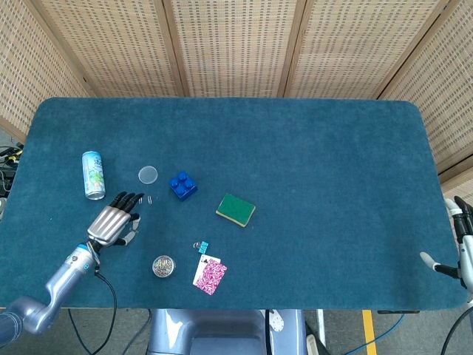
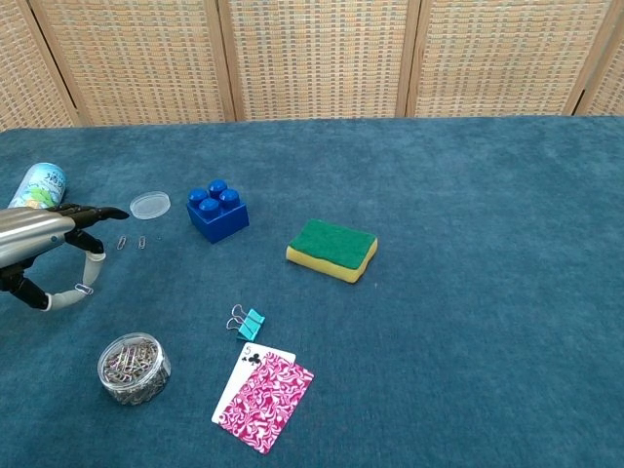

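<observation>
Nearest the front edge of the bench [image 1: 310, 148], at about 7 o'clock, a jar [image 2: 134, 368] of paper clips is seen, with a playing card [image 2: 263, 399] and a binder clip [image 2: 250, 322] just to its right. The left hand [image 2: 44, 249] is held low over the cloth above the jar, fingers [image 2: 102, 213] stretched forward and spread; a small clip [image 2: 84, 289] appears to be pinched at the thumb tip. Two loose paper clips [image 2: 132, 243] lie just ahead of the fingers. Beyond them a lid [image 2: 149, 204] and a can [image 2: 37, 187] are found at 9 o'clock, the can near the left edge. A block [image 2: 217, 211] and a sponge [image 2: 331, 249] sit nearer the centre. The whole right half is open. The right hand [image 1: 460, 244] is seen off the right edge at 4 o'clock; it is open.
</observation>
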`<state>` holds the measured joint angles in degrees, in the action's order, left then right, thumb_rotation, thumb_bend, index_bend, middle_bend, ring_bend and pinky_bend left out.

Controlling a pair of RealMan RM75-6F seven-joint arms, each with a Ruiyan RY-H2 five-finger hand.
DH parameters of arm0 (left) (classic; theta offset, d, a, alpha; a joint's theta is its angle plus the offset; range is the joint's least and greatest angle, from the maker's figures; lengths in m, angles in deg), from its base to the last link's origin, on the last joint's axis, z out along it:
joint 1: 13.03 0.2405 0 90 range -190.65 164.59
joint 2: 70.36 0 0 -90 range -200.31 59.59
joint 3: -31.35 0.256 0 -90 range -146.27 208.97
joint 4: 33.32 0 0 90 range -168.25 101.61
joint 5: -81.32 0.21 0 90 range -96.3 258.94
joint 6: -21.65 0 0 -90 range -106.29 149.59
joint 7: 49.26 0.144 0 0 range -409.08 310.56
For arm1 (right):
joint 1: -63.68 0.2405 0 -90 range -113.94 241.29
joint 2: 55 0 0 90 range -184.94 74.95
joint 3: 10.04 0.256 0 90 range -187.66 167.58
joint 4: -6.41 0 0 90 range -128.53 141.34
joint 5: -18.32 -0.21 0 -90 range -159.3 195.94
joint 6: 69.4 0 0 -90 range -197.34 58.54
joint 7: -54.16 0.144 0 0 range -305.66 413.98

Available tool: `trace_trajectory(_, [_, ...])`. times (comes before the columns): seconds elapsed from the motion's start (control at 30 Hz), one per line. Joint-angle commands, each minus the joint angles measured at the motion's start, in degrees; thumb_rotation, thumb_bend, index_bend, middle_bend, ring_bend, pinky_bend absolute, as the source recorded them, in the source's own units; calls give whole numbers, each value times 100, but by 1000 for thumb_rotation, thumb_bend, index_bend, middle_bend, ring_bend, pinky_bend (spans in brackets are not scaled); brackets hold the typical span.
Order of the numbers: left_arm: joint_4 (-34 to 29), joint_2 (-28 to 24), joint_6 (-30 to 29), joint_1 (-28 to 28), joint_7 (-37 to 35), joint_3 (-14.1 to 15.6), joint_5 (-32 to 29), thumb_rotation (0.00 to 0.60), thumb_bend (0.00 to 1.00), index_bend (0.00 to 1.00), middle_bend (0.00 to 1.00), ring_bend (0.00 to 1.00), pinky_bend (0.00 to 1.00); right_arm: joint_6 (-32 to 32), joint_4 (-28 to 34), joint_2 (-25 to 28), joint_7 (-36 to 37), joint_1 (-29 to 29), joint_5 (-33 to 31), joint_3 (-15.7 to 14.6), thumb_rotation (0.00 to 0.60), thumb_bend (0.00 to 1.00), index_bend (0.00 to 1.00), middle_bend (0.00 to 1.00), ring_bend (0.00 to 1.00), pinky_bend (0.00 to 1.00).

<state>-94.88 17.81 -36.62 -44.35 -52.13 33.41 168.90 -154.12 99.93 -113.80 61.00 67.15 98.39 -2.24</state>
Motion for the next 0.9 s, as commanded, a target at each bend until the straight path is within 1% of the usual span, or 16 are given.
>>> trace_trajectory(0.03, [-213, -98, -30, -16, 117, 9, 38, 600, 383, 619, 0, 0, 0, -1, 0, -1, 1, -1, 0, 0, 600, 0, 0, 0, 0, 0])
trace_trajectory(0.57, [-1609, -579, -231, -16, 933, 160, 320, 600, 386, 619, 0, 0, 0, -16, -8, 32, 104, -15, 7, 8, 600, 0, 0, 0, 0, 0])
trace_trajectory(0.67, [-1775, -648, -265, -17, 1021, 184, 380, 600, 386, 619, 0, 0, 0, -24, -9, 36, 114, -19, 11, 9, 600, 0, 0, 0, 0, 0])
trace_trajectory(0.9, [-2342, -818, -260, -6, 1322, 364, 593, 600, 386, 619, 0, 0, 0, -52, -7, 55, 168, -36, 23, 13, 600, 0, 0, 0, 0, 0])
